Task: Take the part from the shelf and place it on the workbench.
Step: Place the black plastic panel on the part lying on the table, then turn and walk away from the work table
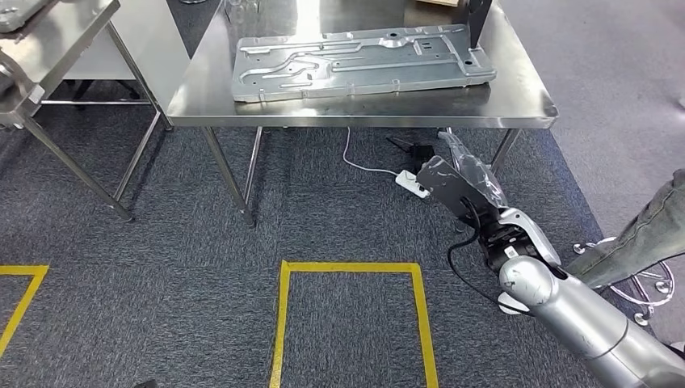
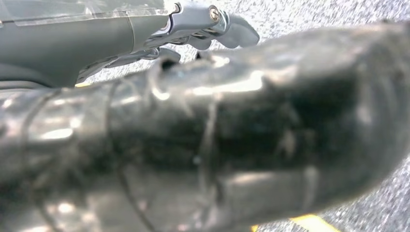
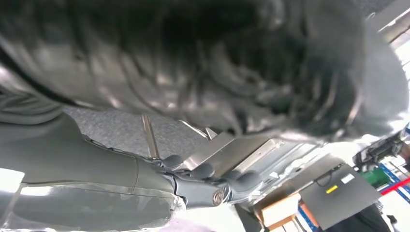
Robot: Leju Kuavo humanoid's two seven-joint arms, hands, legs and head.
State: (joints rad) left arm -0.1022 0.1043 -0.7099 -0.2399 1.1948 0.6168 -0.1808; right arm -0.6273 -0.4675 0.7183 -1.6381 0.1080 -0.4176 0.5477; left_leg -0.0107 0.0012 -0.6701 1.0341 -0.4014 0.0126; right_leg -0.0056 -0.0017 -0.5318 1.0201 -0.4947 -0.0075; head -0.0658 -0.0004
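The part (image 1: 363, 61), a long stamped sheet-metal panel, lies flat on the steel workbench (image 1: 355, 111) in the head view. My right hand (image 1: 459, 182) hangs in front of the workbench's front edge, near its right legs, holding nothing. In the right wrist view the right hand (image 3: 145, 188) has loosely spread fingers (image 3: 203, 171) with nothing in them, and the table's top lies beyond. In the left wrist view my left hand (image 2: 145, 34) hangs over grey carpet, fingers (image 2: 232, 29) relaxed and holding nothing.
A second steel rack (image 1: 48, 40) stands at the left. A black bracket (image 1: 476, 20) rests on the workbench's back right corner. A white power strip (image 1: 412, 184) with cable lies under the table. Yellow floor tape (image 1: 351, 267) marks a square. A person's leg (image 1: 646, 234) is at the right.
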